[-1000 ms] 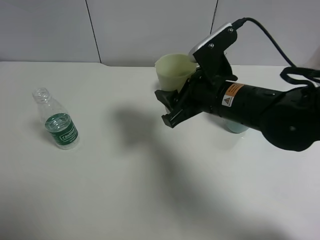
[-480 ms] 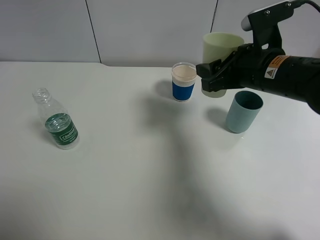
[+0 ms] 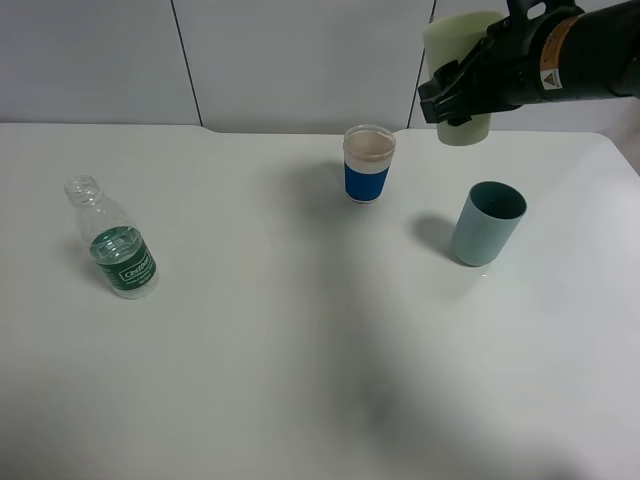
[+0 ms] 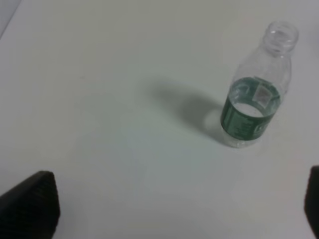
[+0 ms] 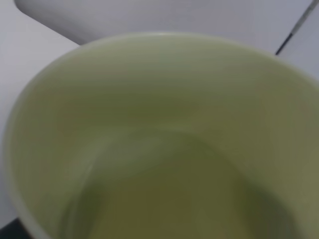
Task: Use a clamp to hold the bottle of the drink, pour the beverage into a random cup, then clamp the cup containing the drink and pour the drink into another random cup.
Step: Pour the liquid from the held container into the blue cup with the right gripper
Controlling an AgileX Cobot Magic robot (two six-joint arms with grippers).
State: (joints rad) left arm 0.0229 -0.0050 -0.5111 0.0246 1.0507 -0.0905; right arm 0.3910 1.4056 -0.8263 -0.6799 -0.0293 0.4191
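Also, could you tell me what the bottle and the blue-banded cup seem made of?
The bottle: clear glossy plastic, with see-through ribbed shoulders. The blue-banded cup: probably paper, matte white with a printed band; plastic is possible.

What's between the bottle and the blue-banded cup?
Nothing: in the high view, only bare table runs from the bottle to the blue-banded cup.

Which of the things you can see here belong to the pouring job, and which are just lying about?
Part of the job: bottle; pale green cup, held in the right gripper; blue-banded paper cup.
Just lying about: teal tumbler.
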